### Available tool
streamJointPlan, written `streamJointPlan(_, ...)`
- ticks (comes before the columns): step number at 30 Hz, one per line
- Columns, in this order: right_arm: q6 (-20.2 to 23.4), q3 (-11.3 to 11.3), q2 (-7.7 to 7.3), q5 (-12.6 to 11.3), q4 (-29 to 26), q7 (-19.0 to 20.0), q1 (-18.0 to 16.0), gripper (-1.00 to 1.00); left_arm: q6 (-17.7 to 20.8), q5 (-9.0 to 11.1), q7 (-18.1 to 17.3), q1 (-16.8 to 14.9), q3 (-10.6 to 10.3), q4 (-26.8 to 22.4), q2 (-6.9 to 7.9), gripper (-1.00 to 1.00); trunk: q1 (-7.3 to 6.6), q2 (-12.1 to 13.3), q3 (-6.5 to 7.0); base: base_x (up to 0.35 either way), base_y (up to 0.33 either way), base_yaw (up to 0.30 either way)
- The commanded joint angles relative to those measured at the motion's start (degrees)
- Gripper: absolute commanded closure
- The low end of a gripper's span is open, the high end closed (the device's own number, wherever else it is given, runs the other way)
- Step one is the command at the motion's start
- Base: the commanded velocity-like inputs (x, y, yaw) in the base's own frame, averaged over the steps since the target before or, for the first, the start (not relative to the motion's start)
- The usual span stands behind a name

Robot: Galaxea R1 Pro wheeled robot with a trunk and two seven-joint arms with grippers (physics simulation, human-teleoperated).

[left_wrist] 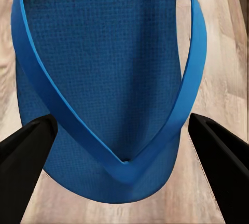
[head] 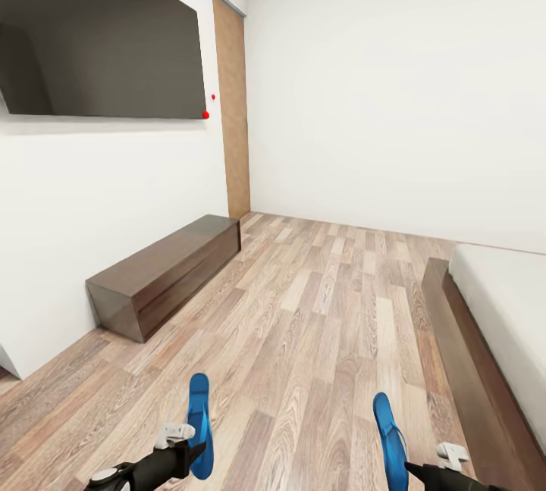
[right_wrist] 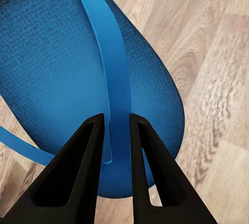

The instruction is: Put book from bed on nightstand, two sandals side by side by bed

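Both arms are low over the wood-plank floor (head: pixel 318 324), one blue sandal at each. The left sandal (head: pixel 200 424) lies lengthwise on the planks at the left arm's end; from the left wrist camera its toe end (left_wrist: pixel 104 79) sits between the two black fingers (left_wrist: pixel 26 146) of the left gripper (left_wrist: pixel 123 154), which stand wide apart on either side of the sole, the V of the thong strap meeting just between them. Jaws spread, not touching the sandal as far as can be seen. The right sandal (head: pixel 390 436) lies near the bed's dark frame, well apart from the left one and roughly parallel to it. From the right wrist camera the right gripper (right_wrist: pixel 118 130) has its fingers (right_wrist: pixel 83 172) drawn close together with the strap (right_wrist: pixel 111 79) of that sandal (right_wrist: pixel 46 79) pinched in the narrow gap; jaws closed on the strap. The bed (head: pixel 500 309) runs along the right side, off-white mattress on a dark brown platform. Along the left wall sits a long low dark-wood bench (head: pixel 163 275), above it a large dark wall screen (head: pixel 98 36), and beyond it a tan wooden door (head: pixel 231 104).
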Motion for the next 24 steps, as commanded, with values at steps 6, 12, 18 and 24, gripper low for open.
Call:
streamJointPlan(6, -0.27, -0.14, -0.01, -0.11, 0.22, 0.19, -0.04, 1.00, 0.31, -0.02, -0.25, -0.02, 0.20, 0.04, -0.46, 1.00, -0.89, 1.59, 0.66, 0.000, 0.000, 0.000)
streamJointPlan(12, -0.41, -0.14, -0.01, -0.40, 0.24, 0.16, -0.04, 1.00, 0.24, 0.23, -0.24, -0.03, 0.33, 0.06, -0.43, 1.00, -0.89, 1.59, 0.66, 0.000, 0.000, 0.000)
streamJointPlan(18, -0.42, -0.14, -0.01, -0.44, 0.24, 0.17, -0.04, 1.00, 0.24, 0.33, -0.24, -0.03, 0.35, 0.11, -0.44, 1.00, -0.89, 1.59, 0.66, 0.000, 0.000, 0.000)
streamJointPlan(24, -0.43, -0.14, -0.01, -0.45, 0.24, 0.19, -0.04, 1.00, 0.30, 0.42, -0.24, -0.01, 0.36, 0.11, -0.43, 1.00, -0.89, 1.59, 0.66, 0.000, 0.000, 0.000)
